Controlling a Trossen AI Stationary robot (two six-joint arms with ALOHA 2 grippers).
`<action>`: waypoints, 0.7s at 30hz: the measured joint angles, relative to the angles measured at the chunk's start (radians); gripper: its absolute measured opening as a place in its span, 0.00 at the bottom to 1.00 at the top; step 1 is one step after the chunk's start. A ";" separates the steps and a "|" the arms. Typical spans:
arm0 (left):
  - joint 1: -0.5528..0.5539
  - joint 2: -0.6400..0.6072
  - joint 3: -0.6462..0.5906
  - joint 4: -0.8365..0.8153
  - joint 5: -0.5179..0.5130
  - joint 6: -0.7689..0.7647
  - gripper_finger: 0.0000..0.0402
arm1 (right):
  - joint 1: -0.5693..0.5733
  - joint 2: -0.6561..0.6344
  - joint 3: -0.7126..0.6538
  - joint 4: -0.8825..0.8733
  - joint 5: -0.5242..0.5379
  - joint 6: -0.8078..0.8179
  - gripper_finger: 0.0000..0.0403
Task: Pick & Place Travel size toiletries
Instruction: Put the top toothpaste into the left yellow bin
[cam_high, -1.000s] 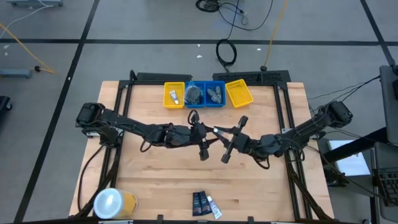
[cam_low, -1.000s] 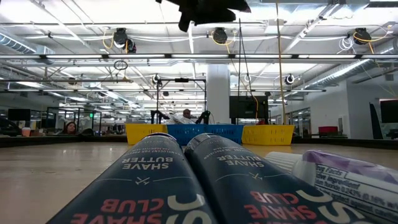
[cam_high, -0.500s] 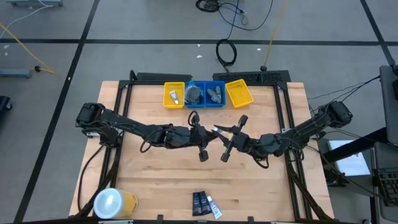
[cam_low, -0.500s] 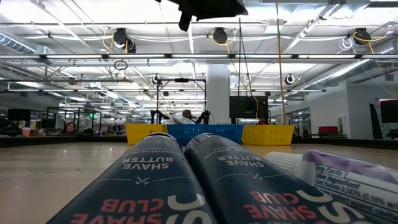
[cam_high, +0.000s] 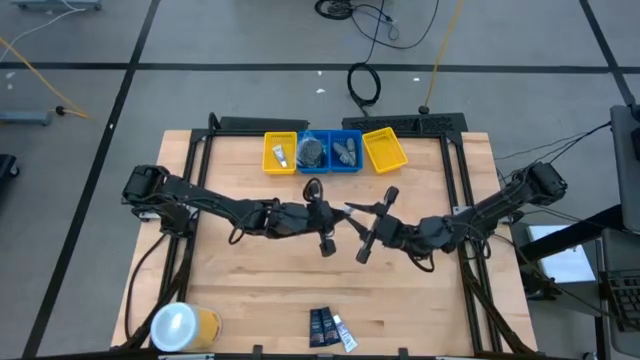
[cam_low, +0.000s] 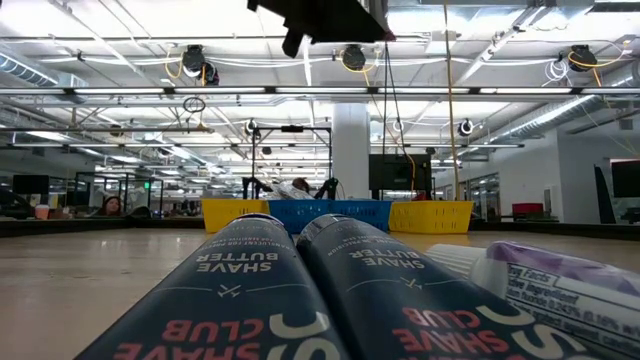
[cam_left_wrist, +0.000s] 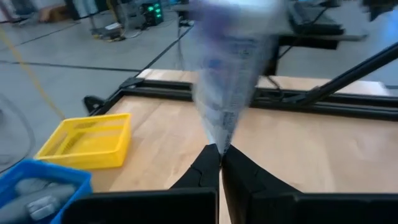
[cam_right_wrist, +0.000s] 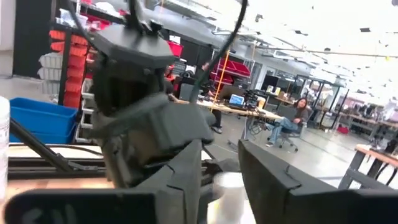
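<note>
Above the table's middle hangs a small white tube (cam_left_wrist: 229, 74) with purple print, also seen in the high view as the white tube (cam_high: 351, 209). My left gripper (cam_left_wrist: 221, 163) is shut on it and reaches in from the left (cam_high: 338, 212). My right gripper (cam_right_wrist: 219, 183) faces it from the right (cam_high: 363, 214) and is open. Its fingers stand on either side of the tube's other, white end (cam_right_wrist: 227, 190). Two navy packets (cam_high: 320, 324) and another white tube (cam_high: 343, 334) lie flat at the near edge. My left gripper pinches the tube's flat crimped end (cam_left_wrist: 219, 142) between its two fingertips. The fingers come about level from the table's left, and the tube reaches on away from them toward my right gripper. The tube is lifted clear of the table. My right gripper: whether its fingers touch the tube, I cannot tell.
Two yellow trays (cam_high: 279, 153) (cam_high: 385, 148) and two blue trays (cam_high: 313, 152) (cam_high: 346, 152) stand in a row at the far edge, three of them with small items inside. A white-topped yellow container (cam_high: 180, 326) stands at the near left corner. Bare wood surrounds the arms.
</note>
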 joint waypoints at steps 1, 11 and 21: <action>0.000 0.000 0.000 -0.007 -0.017 0.000 0.00 | 0.003 0.000 0.000 0.000 0.000 -0.013 0.28; 0.003 -0.021 0.000 -0.115 -0.139 -0.013 0.00 | 0.030 -0.004 0.000 0.000 0.002 -0.072 0.28; 0.077 -0.134 0.000 -0.541 -0.323 -0.247 0.00 | 0.116 -0.004 0.000 0.015 0.004 -0.129 0.24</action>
